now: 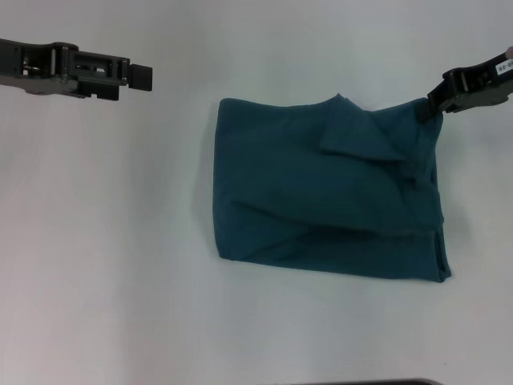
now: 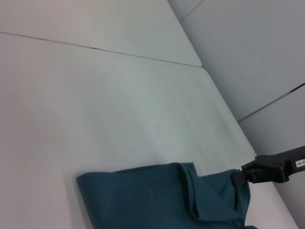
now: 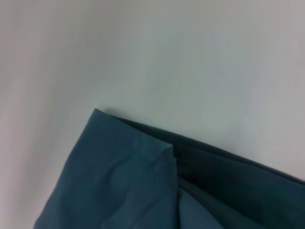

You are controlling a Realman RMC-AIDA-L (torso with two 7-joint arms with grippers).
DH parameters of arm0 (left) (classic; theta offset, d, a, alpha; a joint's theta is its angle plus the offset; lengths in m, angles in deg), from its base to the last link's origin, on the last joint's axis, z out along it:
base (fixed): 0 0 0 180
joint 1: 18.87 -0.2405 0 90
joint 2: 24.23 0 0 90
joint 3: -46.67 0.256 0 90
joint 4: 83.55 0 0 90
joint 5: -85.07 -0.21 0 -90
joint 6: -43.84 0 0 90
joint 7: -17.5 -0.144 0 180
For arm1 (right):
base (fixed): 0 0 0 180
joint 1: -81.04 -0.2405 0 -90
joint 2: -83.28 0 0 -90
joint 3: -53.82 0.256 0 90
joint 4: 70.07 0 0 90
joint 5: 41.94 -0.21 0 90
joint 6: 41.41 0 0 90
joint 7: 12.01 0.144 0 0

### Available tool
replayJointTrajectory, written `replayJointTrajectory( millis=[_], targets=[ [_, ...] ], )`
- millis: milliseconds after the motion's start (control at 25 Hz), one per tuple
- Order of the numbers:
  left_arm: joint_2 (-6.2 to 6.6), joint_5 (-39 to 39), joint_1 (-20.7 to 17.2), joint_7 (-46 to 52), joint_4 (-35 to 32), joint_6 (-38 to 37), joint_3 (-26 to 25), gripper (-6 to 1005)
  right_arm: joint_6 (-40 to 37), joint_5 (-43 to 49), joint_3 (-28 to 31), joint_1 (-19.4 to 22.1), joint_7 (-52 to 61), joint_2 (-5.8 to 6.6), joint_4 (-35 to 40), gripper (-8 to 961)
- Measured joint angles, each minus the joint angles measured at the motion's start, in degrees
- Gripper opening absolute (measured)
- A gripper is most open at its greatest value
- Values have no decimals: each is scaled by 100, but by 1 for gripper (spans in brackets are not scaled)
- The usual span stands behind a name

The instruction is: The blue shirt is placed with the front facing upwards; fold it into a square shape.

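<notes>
The blue shirt lies folded into a rough, rumpled square right of the table's centre, with no lettering showing. It also fills the low part of the left wrist view and the right wrist view. My right gripper is at the shirt's far right corner, shut on the fabric, which is drawn up toward its tip. The left wrist view shows that same right gripper pinching the corner. My left gripper hovers at the far left, well apart from the shirt.
The shirt lies on a white table. A seam crosses the table's far side, and its edge runs on the right. A dark strip shows at the near edge.
</notes>
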Motion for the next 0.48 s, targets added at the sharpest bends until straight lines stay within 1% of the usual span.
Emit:
replayJointTrajectory(
  millis=[160, 480],
  targets=[
    [0, -7, -7, -15, 0, 6, 0, 875, 57, 127, -223, 1, 104, -4, -46, 87],
    [0, 0, -18, -36, 0, 22, 0, 874, 197, 723, -184, 13, 293, 41, -6, 118]
  ],
)
